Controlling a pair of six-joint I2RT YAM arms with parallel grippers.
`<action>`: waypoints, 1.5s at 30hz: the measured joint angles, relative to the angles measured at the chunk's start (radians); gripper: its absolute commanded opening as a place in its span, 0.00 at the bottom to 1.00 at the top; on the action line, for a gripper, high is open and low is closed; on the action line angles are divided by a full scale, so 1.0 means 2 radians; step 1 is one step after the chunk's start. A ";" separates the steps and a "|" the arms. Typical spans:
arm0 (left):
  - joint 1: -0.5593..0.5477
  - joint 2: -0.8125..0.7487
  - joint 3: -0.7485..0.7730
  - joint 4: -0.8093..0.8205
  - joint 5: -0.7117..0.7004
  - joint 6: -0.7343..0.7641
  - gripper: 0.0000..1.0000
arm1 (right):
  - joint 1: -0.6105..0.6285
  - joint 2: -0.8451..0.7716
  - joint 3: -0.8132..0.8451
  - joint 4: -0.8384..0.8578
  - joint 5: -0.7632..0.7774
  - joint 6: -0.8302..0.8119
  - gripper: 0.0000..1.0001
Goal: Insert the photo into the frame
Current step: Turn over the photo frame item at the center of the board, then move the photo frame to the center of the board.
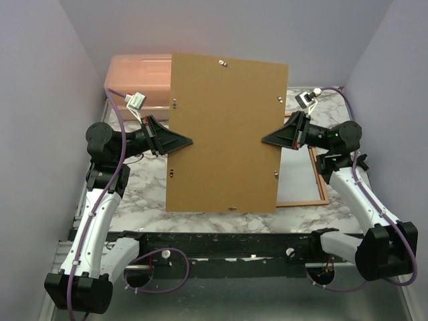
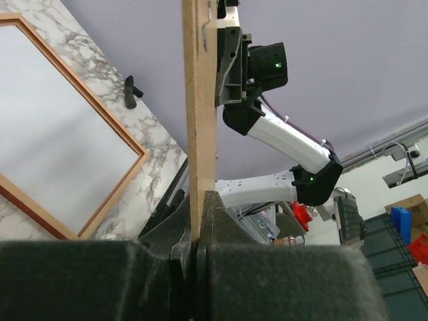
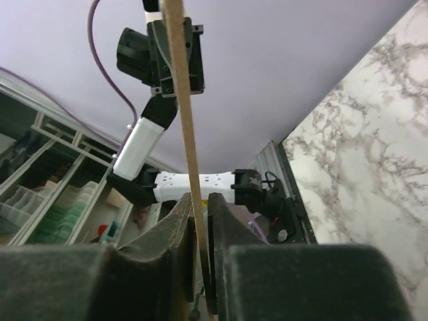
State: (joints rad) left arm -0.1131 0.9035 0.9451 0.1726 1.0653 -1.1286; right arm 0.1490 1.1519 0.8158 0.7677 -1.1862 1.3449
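we held the brown backing board (image 1: 224,134) up off the marble table (image 1: 134,184) between both arms, tilted so that its broad face showed to the top camera. our left gripper (image 1: 187,142) was pinched narrow onto the board's left edge about halfway up, and our right gripper (image 1: 265,140) was clamped the same way onto the right edge opposite it. in the left wrist view the board (image 2: 200,120) ran edge-on straight up out of the left gripper (image 2: 200,227), with the fingers pressed to either face, and the right gripper (image 2: 224,60) gripped it at the far end. the right wrist view showed the same thing mirrored: the thin edge of the board (image 3: 180,107) rose from between the fingers of the right gripper (image 3: 200,221). small metal tabs (image 1: 223,64) sat along the board's edges.

the frame (image 1: 302,202) lay flat on the table at the right, below the board and mostly hidden by it from above; only a strip along its right side showed. from the left wrist its red-orange border (image 2: 127,137) surrounded a pale panel (image 2: 60,127), and we could not tell whether that panel was the photo or something else. a pink bin (image 1: 137,73) stood at the back left.
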 measured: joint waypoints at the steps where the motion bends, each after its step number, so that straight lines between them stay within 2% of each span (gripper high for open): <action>1: 0.000 -0.001 0.000 0.003 0.000 -0.001 0.01 | 0.000 0.000 0.000 0.004 -0.002 0.005 0.05; 3: 0.001 -0.001 -0.002 0.003 0.000 -0.003 0.16 | 0.000 -0.001 0.000 0.016 -0.005 0.011 0.00; 8: 0.002 -0.001 -0.006 -0.007 -0.006 0.010 0.76 | 0.000 -0.001 0.000 0.027 -0.006 0.018 0.00; 10: 0.002 -0.001 -0.006 -0.014 -0.009 0.016 0.89 | 0.000 -0.001 0.000 0.022 -0.007 0.016 0.00; 12: 0.002 -0.001 -0.006 -0.022 -0.014 0.028 0.96 | 0.000 -0.002 0.000 0.001 -0.008 -0.002 0.00; 15: 0.003 -0.001 -0.006 -0.040 -0.025 0.043 0.99 | 0.000 -0.005 0.018 -0.101 -0.001 -0.068 0.00; 20: 0.003 0.003 -0.003 -0.117 -0.063 0.090 0.98 | 0.003 -0.013 0.085 -0.303 0.054 -0.199 0.00; 28: -0.006 0.036 0.022 -0.254 -0.154 0.174 0.98 | 0.003 -0.030 0.148 -0.507 0.200 -0.309 0.00; 38: -0.103 0.130 0.070 -0.352 -0.276 0.232 0.94 | -0.001 -0.043 0.220 -0.674 0.412 -0.373 0.00; 45: -0.174 0.232 0.107 -0.381 -0.338 0.235 0.90 | -0.001 -0.096 0.255 -0.724 0.546 -0.398 0.00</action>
State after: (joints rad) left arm -0.4618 1.3674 1.1584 -0.5896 0.3897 -0.6590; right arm 0.1478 0.9596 1.3251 -0.6811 -0.0940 0.5488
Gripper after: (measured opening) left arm 0.926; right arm 0.062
